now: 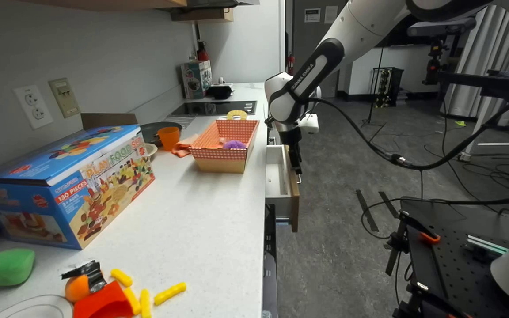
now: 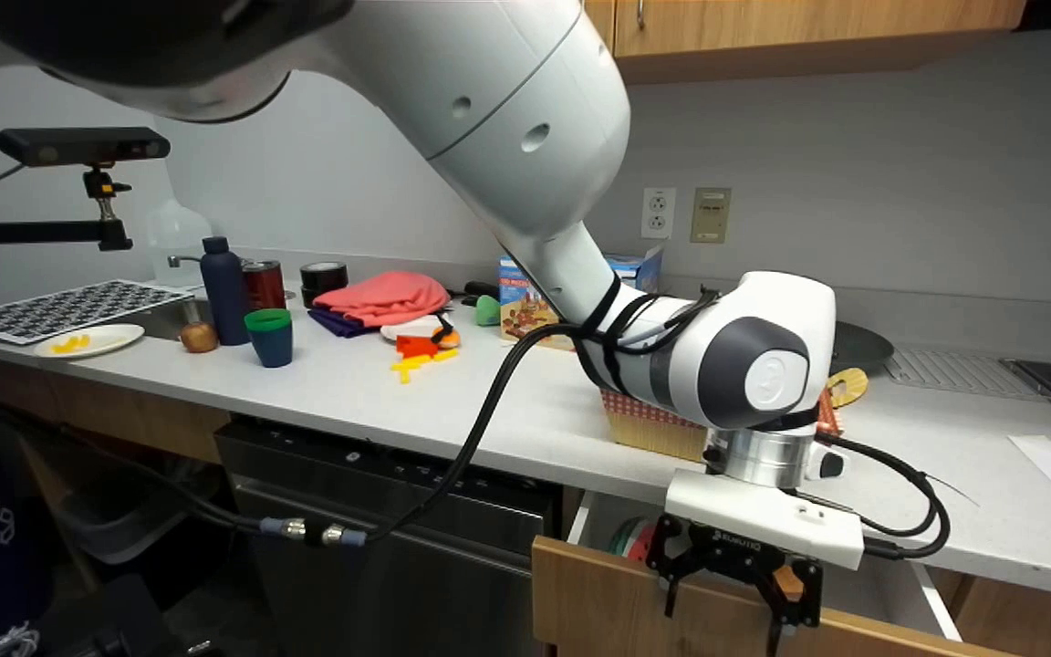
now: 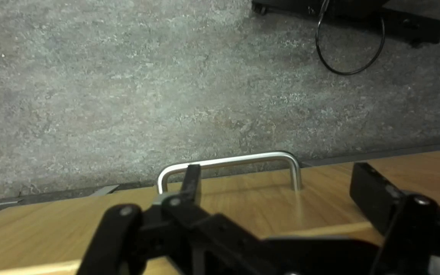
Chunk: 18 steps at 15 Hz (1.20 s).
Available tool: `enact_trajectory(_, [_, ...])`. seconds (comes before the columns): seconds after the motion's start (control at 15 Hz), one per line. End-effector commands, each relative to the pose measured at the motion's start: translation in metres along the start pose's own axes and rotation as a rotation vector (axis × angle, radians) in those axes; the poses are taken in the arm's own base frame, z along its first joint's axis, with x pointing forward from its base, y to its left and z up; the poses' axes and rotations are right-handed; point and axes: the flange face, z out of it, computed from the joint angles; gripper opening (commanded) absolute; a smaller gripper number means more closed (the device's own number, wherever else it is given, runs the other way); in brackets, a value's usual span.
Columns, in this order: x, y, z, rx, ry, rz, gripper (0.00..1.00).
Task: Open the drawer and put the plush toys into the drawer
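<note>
The white counter (image 1: 210, 207) stretches the length of the scene, the arm (image 1: 351, 39) slanting down to its front edge and a dishwasher (image 2: 379, 538) set beneath it. Beside the dishwasher the drawer (image 2: 598, 593) is pulled out from under the counter, its front wooden and its inside white. On top stand a play-food box (image 1: 104, 190) and, close to the edge by the drawer, a checked basket (image 1: 219, 165). The gripper (image 3: 277, 170) points down over the drawer's front, its fingers (image 3: 372, 194) spread well apart, released; most of the handle (image 3: 243, 158) shows between them in the wrist view, one finger covering a bit of it, though whether they touch I cannot tell. A green toy (image 1: 10, 267) lies on the counter near the box, a red-and-green toy (image 2: 632, 540) is inside the drawer, partly hidden, and a purple toy (image 1: 234, 144) is in the basket. Yellow sticks (image 1: 170, 293) lie on the counter near the green toy.
</note>
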Motion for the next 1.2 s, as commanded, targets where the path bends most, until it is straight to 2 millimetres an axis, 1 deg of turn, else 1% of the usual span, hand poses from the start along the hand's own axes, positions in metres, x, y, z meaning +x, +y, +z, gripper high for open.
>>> enact_trajectory(0.0, [0.036, -0.002, -0.016, 0.010, 0.065, -0.012, 1.00])
enact_trajectory(0.27, [0.056, -0.004, -0.027, 0.001, 0.106, -0.011, 1.00])
enact_trajectory(0.53, [0.065, -0.003, -0.028, 0.030, 0.152, 0.028, 1.00])
enact_trajectory(0.87, [0.072, -0.004, -0.034, 0.064, 0.220, 0.062, 1.00])
enact_trajectory(1.0, [0.071, -0.004, -0.037, 0.064, 0.241, 0.060, 1.00])
enact_trajectory(1.13, [0.066, -0.005, -0.039, 0.054, 0.238, 0.054, 1.00])
